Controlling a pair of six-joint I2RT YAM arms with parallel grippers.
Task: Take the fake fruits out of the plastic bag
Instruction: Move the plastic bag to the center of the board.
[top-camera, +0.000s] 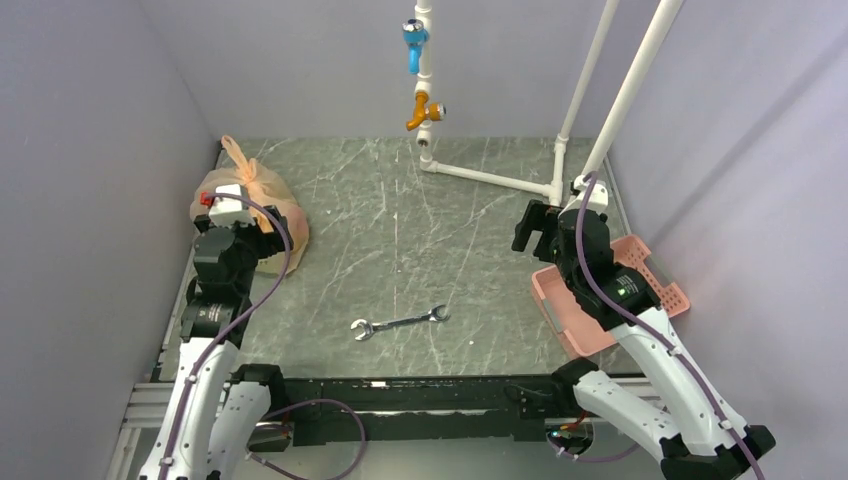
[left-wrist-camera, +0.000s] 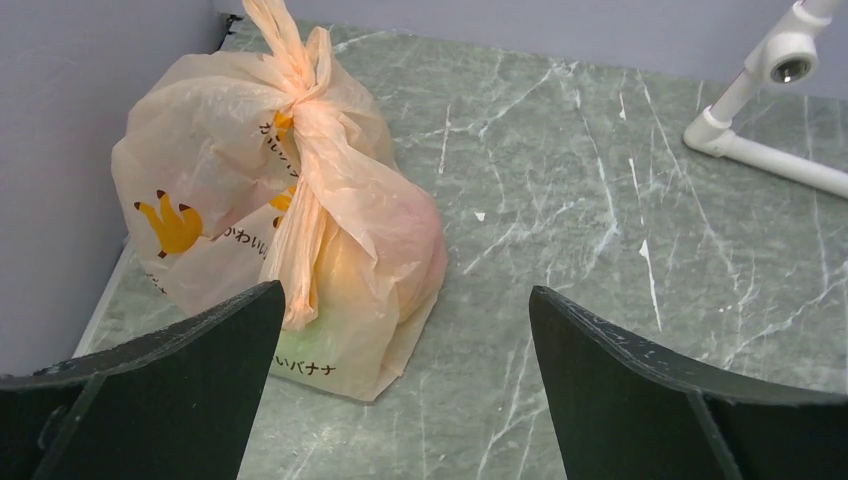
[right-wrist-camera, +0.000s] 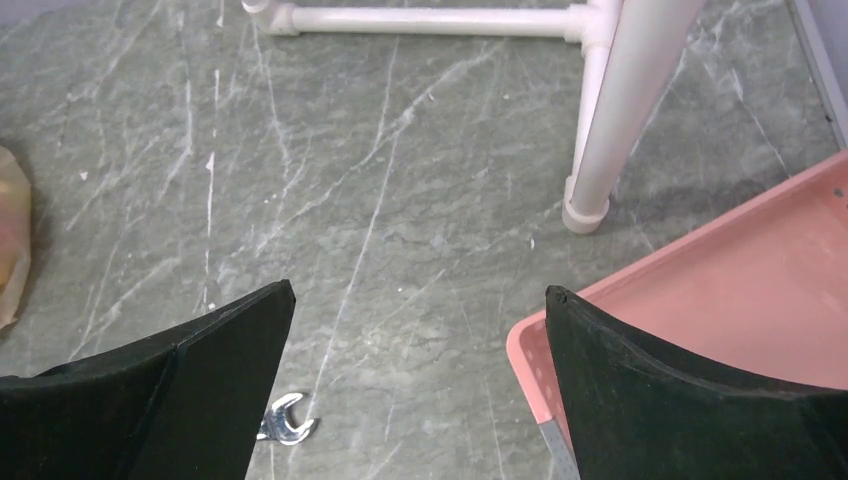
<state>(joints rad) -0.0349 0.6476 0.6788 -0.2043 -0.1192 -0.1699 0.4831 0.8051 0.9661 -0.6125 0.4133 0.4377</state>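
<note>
The plastic bag (top-camera: 262, 195) is peach-orange, knotted at the top, and lies at the far left of the table by the wall. In the left wrist view the bag (left-wrist-camera: 270, 200) shows yellow banana prints. The fake fruits are hidden inside it; only a pinkish bulge (left-wrist-camera: 415, 225) and a green tint (left-wrist-camera: 310, 335) show through. My left gripper (top-camera: 240, 222) is open and empty just in front of the bag, its fingers still well above the table. My right gripper (top-camera: 535, 228) is open and empty over the table on the right.
A pink slotted basket (top-camera: 640, 290) stands at the right edge, beside my right gripper (right-wrist-camera: 420, 288). A steel wrench (top-camera: 398, 322) lies at the front middle. A white pipe frame (top-camera: 500, 180) stands at the back right. The left wall is close behind the bag.
</note>
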